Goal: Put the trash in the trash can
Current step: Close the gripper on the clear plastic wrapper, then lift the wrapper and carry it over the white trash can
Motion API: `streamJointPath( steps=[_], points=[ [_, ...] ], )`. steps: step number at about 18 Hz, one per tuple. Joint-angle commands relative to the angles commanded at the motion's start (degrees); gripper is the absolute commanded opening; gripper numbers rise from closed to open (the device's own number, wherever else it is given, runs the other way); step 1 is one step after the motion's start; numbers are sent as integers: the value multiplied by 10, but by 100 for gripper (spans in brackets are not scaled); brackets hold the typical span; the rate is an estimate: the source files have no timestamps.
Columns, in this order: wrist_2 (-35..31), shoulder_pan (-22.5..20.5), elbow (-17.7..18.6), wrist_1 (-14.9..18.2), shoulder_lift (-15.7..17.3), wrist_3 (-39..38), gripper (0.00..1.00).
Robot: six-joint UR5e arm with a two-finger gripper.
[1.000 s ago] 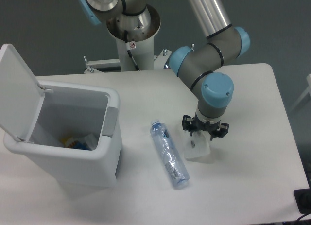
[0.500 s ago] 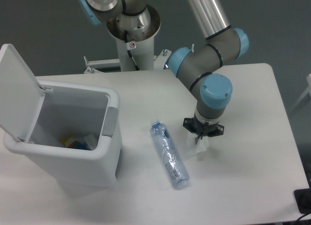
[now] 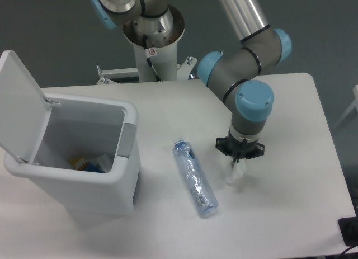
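The black two-finger claw (image 3: pixel 239 157) pinches the small whitish plastic wrapper (image 3: pixel 236 173) hanging just beneath it over the white surface (image 3: pixel 291 158), while the crushed clear plastic bottle with a bluish cap (image 3: pixel 194 177) lies between it and the open white rectangular plastic bin (image 3: pixel 72 158).

Even overhead light, soft shadows under bin (image 3: pixel 72 175) (slightly soft focus), no glare
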State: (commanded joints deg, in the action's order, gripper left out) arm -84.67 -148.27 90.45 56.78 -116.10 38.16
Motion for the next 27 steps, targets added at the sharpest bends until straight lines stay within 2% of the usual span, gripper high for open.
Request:
streamJointPath(
  steps=[5,7,16,18,23,25,27],
  points=[
    [91,-5,-50,0,-1,-78,0],
    [125,-4,-60,0,5,-106,0],
    [270,19,-68,0,75,-170,0],
    [302,29,-83,0,88,-173,0],
    [432,30,-90,-11,117,-198,0],
    [436,36,-85,-11,132,-202,0],
    [436,61,-78,-11,144,-202,0]
  ],
)
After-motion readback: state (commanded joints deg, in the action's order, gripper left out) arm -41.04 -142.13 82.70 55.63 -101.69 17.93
